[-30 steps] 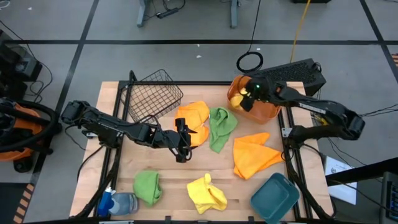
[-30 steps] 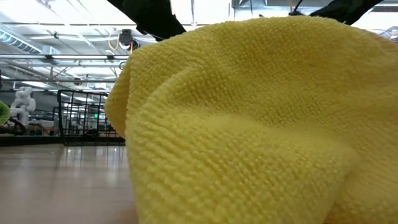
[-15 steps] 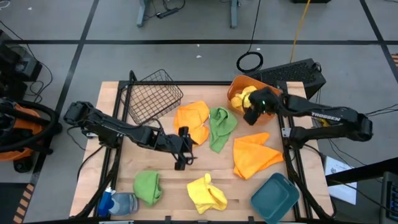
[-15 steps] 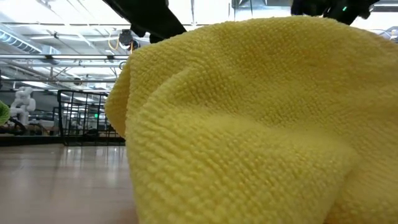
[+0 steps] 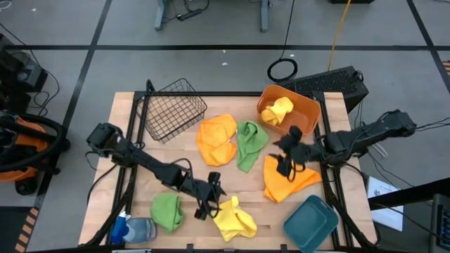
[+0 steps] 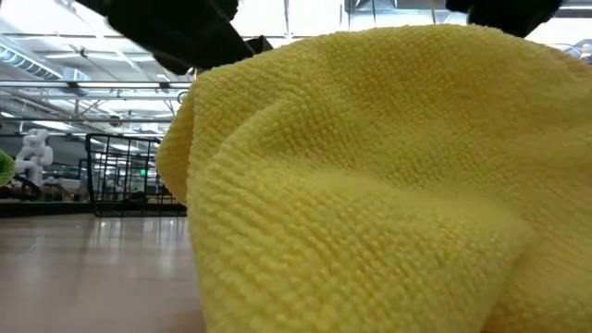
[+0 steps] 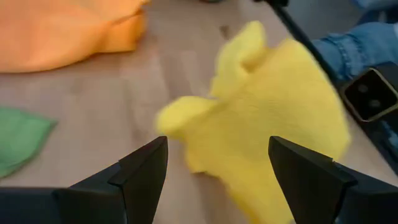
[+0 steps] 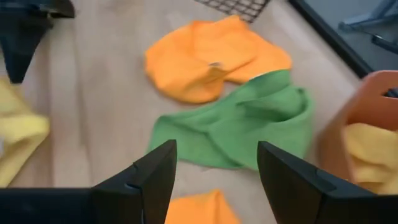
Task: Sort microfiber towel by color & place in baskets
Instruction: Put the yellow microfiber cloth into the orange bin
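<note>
My left gripper (image 5: 208,202) (image 7: 214,180) is open, slanting down just left of a crumpled yellow towel (image 5: 234,218) (image 7: 273,112) that lies near the table's front edge and fills the low view (image 6: 370,185). My right gripper (image 5: 285,161) (image 8: 217,186) is open with nothing between its fingers, above the far edge of an orange towel (image 5: 287,177). A second yellow towel (image 5: 275,111) lies inside the orange basket (image 5: 309,116). A green towel (image 5: 249,144) (image 8: 242,124) and an orange towel (image 5: 216,138) (image 8: 211,56) lie flat mid-table. Another green towel (image 5: 167,211) lies at the front left.
The black wire basket (image 5: 172,109) stands upright at the far left. The teal basket (image 5: 311,223) stands at the front right corner. A blue-and-white bottle (image 5: 133,228) lies at the front left corner. Bare wood shows between the towels mid-table.
My right gripper has drawn back from the orange basket toward the table's near edge, leaving the yellow towel in the basket, and now hangs over the right orange towel. My left gripper has gone down and toward the near edge, up to the yellow towel there.
</note>
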Controlling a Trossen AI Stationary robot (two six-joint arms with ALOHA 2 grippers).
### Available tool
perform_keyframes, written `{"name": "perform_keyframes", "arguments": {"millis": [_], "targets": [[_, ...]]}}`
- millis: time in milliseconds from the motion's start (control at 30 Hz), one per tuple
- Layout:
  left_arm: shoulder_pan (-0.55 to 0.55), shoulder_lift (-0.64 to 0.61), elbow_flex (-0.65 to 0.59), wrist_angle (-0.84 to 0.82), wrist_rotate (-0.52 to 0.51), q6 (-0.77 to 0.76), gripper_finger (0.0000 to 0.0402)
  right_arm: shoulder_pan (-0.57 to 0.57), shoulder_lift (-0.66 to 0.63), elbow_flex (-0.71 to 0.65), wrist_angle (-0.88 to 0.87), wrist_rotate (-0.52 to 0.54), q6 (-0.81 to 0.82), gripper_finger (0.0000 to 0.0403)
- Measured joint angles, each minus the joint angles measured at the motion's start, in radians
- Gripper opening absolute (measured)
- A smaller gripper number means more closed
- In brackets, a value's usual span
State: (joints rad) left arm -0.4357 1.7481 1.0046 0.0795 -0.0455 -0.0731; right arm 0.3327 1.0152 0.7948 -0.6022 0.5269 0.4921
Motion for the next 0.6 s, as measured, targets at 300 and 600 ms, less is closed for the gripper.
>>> {"name": "perform_keyframes", "arguments": {"millis": [300,600], "targets": [[-0.026,0.124,0.000,0.241,-0.010,0.035,0.0285,0.165,0.158,0.000,0.012,0.056,0.047,0.0215],[0.057,0.260,0.001,0.270,-0.059,0.068,0.0241,0.176,0.248,0.000,0.066,0.061,0.008,0.0215]]}}
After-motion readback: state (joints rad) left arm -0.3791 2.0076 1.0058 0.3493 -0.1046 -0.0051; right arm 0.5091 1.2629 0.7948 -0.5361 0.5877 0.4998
